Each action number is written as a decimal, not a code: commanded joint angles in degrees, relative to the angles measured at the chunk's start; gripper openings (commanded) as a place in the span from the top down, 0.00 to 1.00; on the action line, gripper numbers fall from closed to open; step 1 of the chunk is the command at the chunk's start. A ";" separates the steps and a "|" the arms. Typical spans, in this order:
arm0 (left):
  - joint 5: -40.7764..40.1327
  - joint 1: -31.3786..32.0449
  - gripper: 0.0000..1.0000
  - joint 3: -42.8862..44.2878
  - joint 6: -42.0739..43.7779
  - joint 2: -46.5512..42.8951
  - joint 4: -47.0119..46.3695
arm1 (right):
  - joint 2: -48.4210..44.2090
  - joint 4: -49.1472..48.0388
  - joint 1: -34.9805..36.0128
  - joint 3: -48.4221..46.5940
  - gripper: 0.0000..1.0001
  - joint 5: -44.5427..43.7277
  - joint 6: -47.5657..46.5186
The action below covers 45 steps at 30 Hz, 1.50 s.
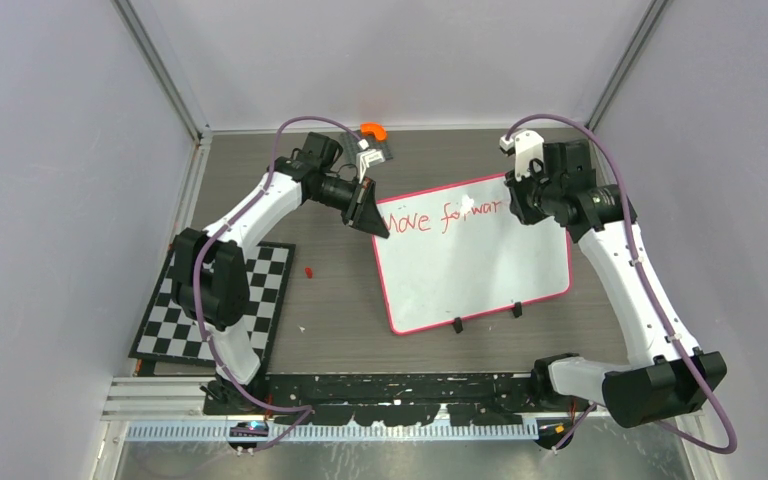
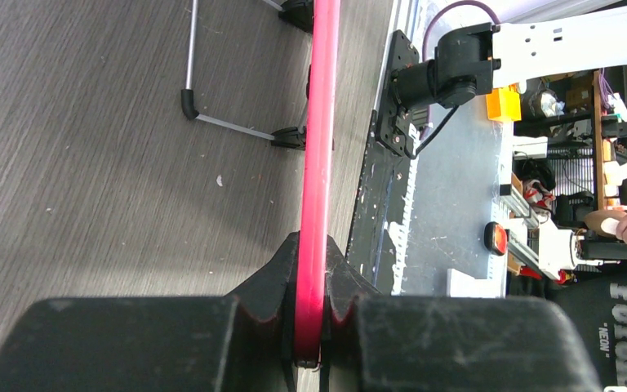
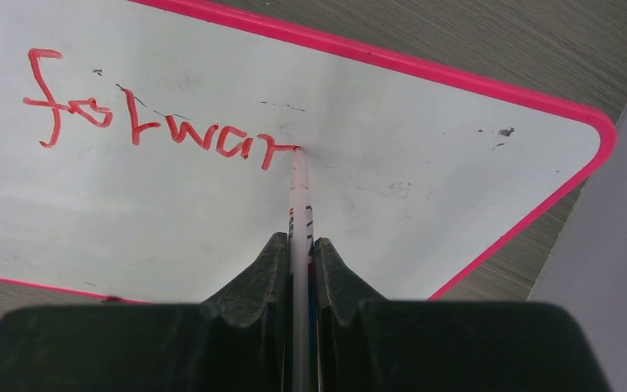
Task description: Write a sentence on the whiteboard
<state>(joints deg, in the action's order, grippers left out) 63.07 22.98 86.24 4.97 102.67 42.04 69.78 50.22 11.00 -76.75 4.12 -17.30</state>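
The whiteboard (image 1: 480,270) stood at a slant over the dark wood-grain table (image 1: 340,300), right of centre and turned at a slight angle, with its two black clips (image 1: 457,324) on the near edge. It sat between the two arms, and each claw met it at one far corner.

The left gripper (image 2: 312,253) was clenched on the board's pink-red rim. In the left wrist view the rim ran edge-on straight up between the two black fingers (image 2: 273,282), which pressed it from both sides. From above, this claw was at the board's far-left corner, just beside the first letters of the writing.

The right gripper (image 3: 300,245) was closed around a slim white marker (image 3: 298,192), which stuck out ahead of the fingertips. The marker's tip touched the white surface near the far-right corner, right at the end of the last red stroke. The sentence (image 1: 442,214) ran along the far edge in red and read "Move forwar" at that point. The white area nearer the clips bore no writing.

A black-and-white checkerboard mat (image 1: 260,290) lay well to the left of the board, beside the left arm.
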 commanded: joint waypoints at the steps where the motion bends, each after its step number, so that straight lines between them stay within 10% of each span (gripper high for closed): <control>1: -1.63 0.79 1.00 1.92 -0.23 0.45 0.23 | -2.03 0.01 -0.39 -2.77 1.00 1.93 -0.27; 45: -0.55 0.92 1.00 2.25 -1.55 0.60 -0.82 | -0.22 -1.95 -0.39 -1.62 1.00 0.85 -0.05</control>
<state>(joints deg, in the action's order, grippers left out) 63.35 23.24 86.78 3.60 102.74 42.04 70.76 49.54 10.74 -77.49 3.33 -17.30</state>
